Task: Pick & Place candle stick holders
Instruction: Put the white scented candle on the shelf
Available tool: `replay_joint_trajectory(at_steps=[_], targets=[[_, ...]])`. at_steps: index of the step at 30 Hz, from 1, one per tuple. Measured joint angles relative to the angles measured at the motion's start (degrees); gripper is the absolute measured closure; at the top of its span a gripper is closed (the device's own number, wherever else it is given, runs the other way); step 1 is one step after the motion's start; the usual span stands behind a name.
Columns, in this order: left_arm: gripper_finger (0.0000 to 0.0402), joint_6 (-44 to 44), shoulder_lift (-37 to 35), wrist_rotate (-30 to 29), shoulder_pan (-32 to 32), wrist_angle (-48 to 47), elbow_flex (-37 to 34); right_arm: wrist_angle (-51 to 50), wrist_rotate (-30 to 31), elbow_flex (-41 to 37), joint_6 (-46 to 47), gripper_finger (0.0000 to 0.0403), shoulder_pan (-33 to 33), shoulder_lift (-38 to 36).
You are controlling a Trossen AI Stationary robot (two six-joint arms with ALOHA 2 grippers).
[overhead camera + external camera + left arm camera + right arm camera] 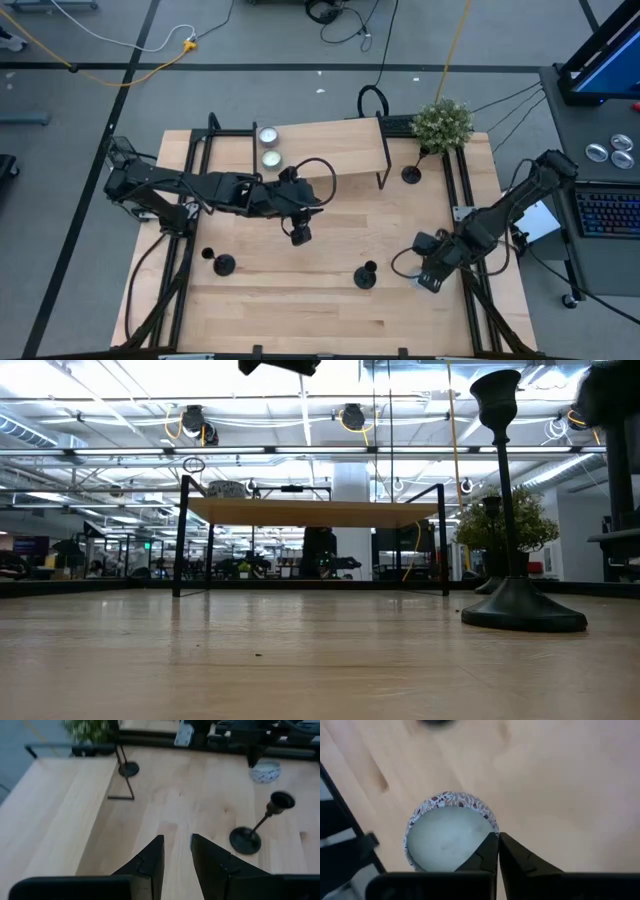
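Three black candle stick holders stand upright on their round bases on the wooden table: one near the front left (pixel 222 264), one at the front middle (pixel 366 275) (pixel 245 840) (pixel 515 600), and one by the shelf's right leg (pixel 411 174) (pixel 128 769). My left gripper (pixel 300 236) (pixel 176 845) is open and empty above the table's middle, left of the middle holder. My right gripper (pixel 430 281) (pixel 498 840) is shut at the front right, right at the rim of a white tealight in a patterned cup (pixel 447 832) (pixel 265 771). My right gripper's shut fingertips (pixel 490 845) are at the tealight's rim (pixel 492 825), coming from above. Whether they touch it, I cannot tell.
A low wooden shelf on black legs (pixel 320 150) (pixel 310 512) stands at the back with two tealights (pixel 269 146) on its left end. A small green plant (pixel 442 122) is at the back right. Black frame rails (pixel 190 170) run along both table sides.
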Motion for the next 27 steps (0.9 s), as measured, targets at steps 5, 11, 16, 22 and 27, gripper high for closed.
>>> replay_joint_trajectory(at_steps=[5,11,16,22,27], targets=[[0.0298,2.5,0.0,0.0,0.0,3.2,0.0,-10.0,8.8,10.1,-8.5,0.0402,-4.7,0.0],[0.0298,3.2,0.0,0.0,0.0,5.8,0.0,-11.5,17.9,17.8,-22.3,0.0402,-12.3,0.0],[0.0298,5.3,0.0,0.5,-0.1,10.8,0.0,-3.1,19.0,19.2,-35.4,0.0403,-20.6,0.0],[0.0298,5.0,0.6,0.5,0.1,14.8,0.0,10.2,14.6,19.2,-47.6,0.0403,-27.4,1.9],[0.0298,4.3,2.3,0.5,0.4,14.7,0.1,16.2,10.9,19.2,-52.2,0.0403,-30.7,4.7]])
